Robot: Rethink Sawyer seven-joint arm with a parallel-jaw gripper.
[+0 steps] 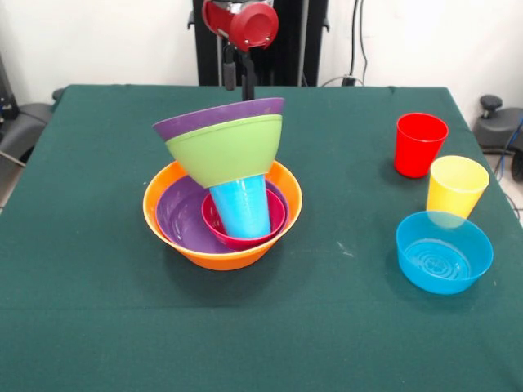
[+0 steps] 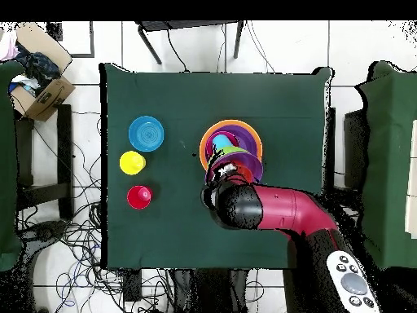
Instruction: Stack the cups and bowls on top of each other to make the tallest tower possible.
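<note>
A dark green table fills the middle. Off its upper-left corner sits an open cardboard box — cluttered inside. Cables tangle along the table's left side — a black chair stands above it.

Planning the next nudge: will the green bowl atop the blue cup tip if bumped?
Likely. The green bowl sits tilted on the narrow blue cup, with a purple bowl adding top weight. Glossy plastic, so probably light and slippery; a small push could slide it off.

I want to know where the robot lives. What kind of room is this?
Probably a robot lab or workshop. The red robot arm works at a table with a green cloth, loose cables cover the tiled floor, and a cardboard box sits nearby.
</note>
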